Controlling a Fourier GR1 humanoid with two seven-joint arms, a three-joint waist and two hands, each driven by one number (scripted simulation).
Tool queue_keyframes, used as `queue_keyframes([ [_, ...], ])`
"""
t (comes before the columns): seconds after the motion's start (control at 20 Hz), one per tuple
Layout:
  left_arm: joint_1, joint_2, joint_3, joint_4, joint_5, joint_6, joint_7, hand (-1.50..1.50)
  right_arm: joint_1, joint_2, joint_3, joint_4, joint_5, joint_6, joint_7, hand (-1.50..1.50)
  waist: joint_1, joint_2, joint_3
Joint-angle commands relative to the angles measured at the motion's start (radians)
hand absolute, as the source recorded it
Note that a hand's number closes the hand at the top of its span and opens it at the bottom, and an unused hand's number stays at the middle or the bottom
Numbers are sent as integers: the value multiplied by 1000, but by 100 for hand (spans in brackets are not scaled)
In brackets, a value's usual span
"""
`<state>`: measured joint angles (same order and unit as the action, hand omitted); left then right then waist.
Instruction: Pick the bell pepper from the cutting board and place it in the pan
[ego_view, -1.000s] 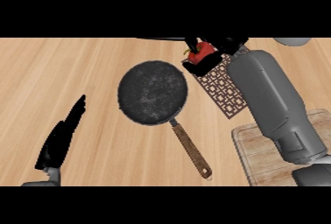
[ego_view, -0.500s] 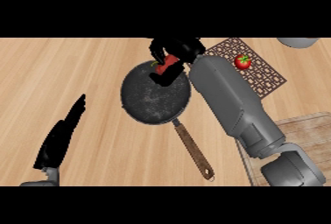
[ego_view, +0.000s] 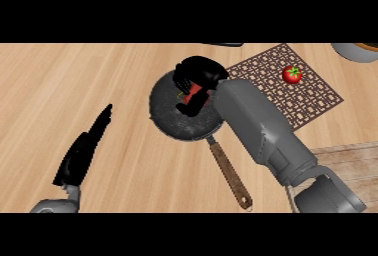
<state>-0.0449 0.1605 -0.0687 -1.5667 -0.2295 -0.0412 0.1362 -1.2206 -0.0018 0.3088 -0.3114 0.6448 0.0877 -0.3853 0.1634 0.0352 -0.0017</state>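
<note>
Right hand (ego_view: 199, 74) has carried the bell pepper (ego_view: 196, 93) in from the far rim to over the pan (ego_view: 171, 120), fingers curled round it; we judge release comes next, left hand (ego_view: 83, 152) resting open near-left

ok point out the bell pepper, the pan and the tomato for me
bell pepper (ego_view: 196, 93): head view, on its visible red side
pan (ego_view: 171, 119): head view, on the bare dark floor near the left rim
tomato (ego_view: 292, 75): head view, on the middle of its red skin
</note>
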Motion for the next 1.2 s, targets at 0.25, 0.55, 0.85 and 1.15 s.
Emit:
queue_keyframes([
  [0.25,-58,-3,-10,36,-6,-16,8,0,92,2,-56,61,-243,199,99,-150,42,13,2],
  [0.55,-58,2,-1,27,3,-21,13,0,103,2,-144,-3,-417,80,30,-150,27,5,4],
  [0.85,-55,-4,-14,14,-9,-17,17,0,40,2,-236,24,-578,-43,104,-150,26,4,3],
  [1.15,2,2,29,2,5,10,4,0,19,-14,-328,97,-625,-138,92,-150,-35,4,3],
])
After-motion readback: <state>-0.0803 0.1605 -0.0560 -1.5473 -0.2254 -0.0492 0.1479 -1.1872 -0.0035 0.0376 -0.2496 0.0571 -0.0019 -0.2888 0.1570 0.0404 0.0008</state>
